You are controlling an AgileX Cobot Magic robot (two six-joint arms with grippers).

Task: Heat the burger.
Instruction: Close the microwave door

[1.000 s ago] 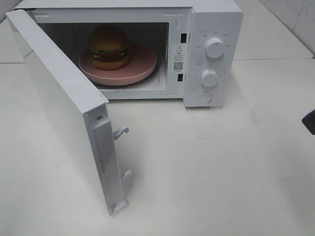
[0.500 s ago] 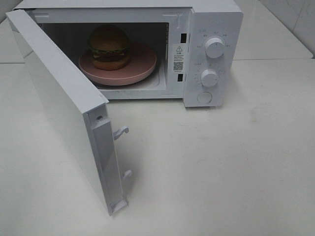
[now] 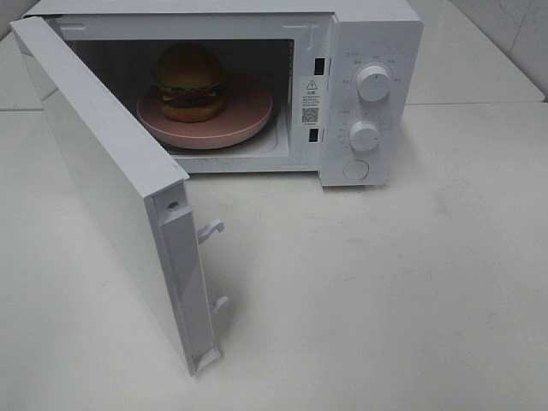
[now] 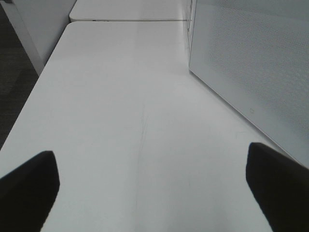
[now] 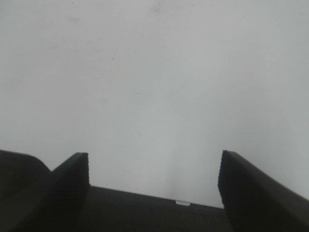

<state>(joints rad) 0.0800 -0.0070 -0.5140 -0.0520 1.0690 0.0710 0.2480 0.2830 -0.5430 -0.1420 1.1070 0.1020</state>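
Left gripper [image 4: 149, 159]: black fingers stood wide apart with nothing between them, low over the smooth white tabletop [image 4: 120, 96]. Right gripper [image 5: 153, 154]: fingers likewise parted and empty, above bare table.

Just beside the left gripper stood the swung-open white microwave door [image 4: 251, 63] with its perforated window. Beyond it, well apart from both grippers, the small round burger [image 3: 190, 81] sat inside the white boxy microwave oven [image 3: 368, 51], on the round pink plate [image 3: 248, 116], off-centre toward the hinge side.

We judged the burger light, its glossy dome slippery, and its stacked layers liable to shift under a squeeze. We would grip low across the patty flanks, or better, take the plate rim.

Appearance: shiny brown domed bun, green lettuce fringe, dark patty, narrower than the plate.
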